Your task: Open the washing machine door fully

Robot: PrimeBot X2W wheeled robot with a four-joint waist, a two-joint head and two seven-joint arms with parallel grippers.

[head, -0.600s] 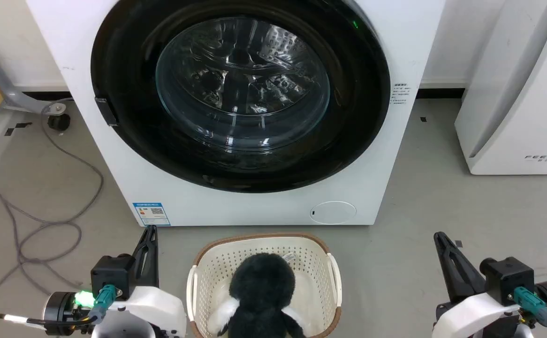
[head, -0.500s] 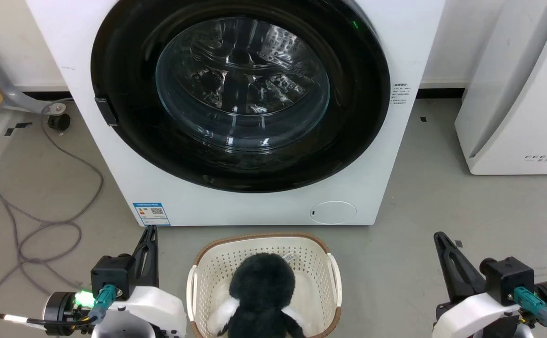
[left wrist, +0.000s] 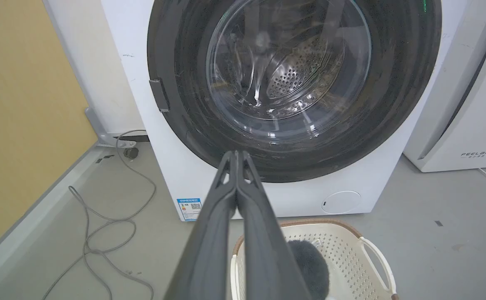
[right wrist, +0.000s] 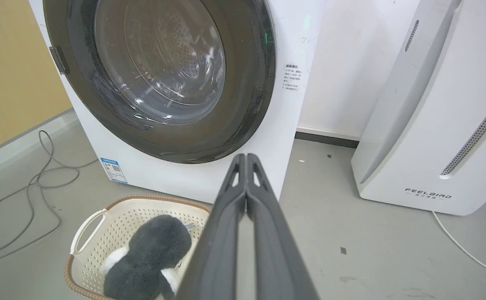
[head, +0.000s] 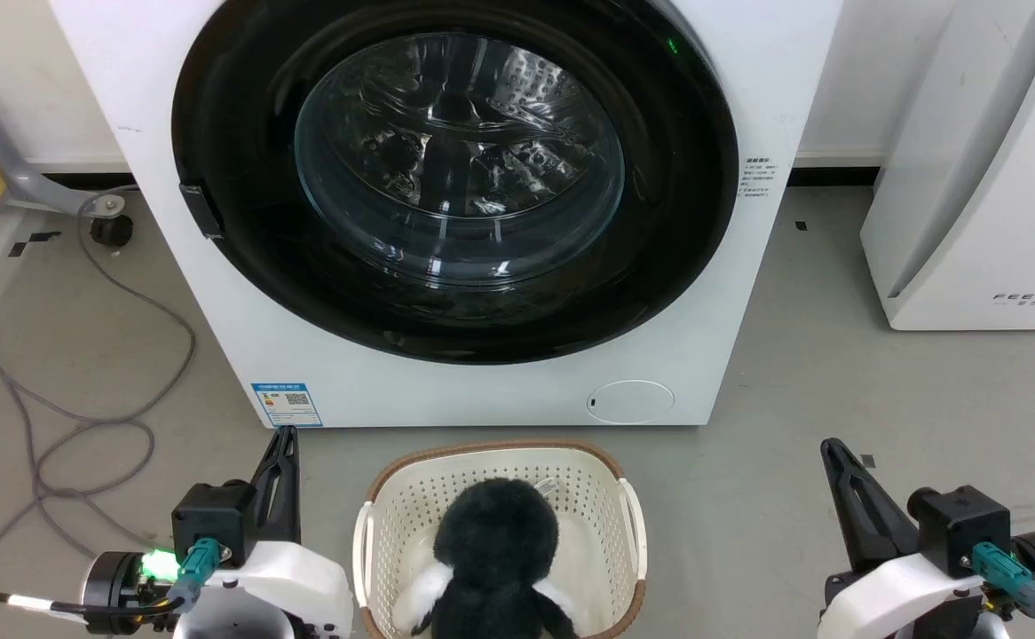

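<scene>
1. Change: none. Over the last half second the washing machine door [head: 455, 177], both grippers and the basket [head: 375, 497] held the same places in the head view.
2. Door: it sat shut, flat against the front of the washing machine [head: 482, 395], straight ahead of the robot and beyond the basket.
3. Meaning for you: by my judgement the opening had not begun. Neither gripper touched the door, and both stood well apart from it.
4. Left gripper [head: 285, 439]: it was low at the lower left, with its fingers [left wrist: 218, 216] pressed together on nothing.
5. Right gripper [head: 830, 448]: it was low at the lower right, with its fingers [right wrist: 272, 233] likewise together and empty.
6. Dark tab [head: 201, 210]: it was on the door's left edge, probably the place for you to pull.
7. Writing:
   - "FEELBIRD" read clearly on the white appliance [right wrist: 426, 125] right of the washer.
   - The blue label [head: 287, 405] carried a square code, but its text was too small to read.
   - The printed block [head: 755, 177] beside the door was illegible.
8. Basket contents: one dark plush toy [head: 495, 541].
</scene>
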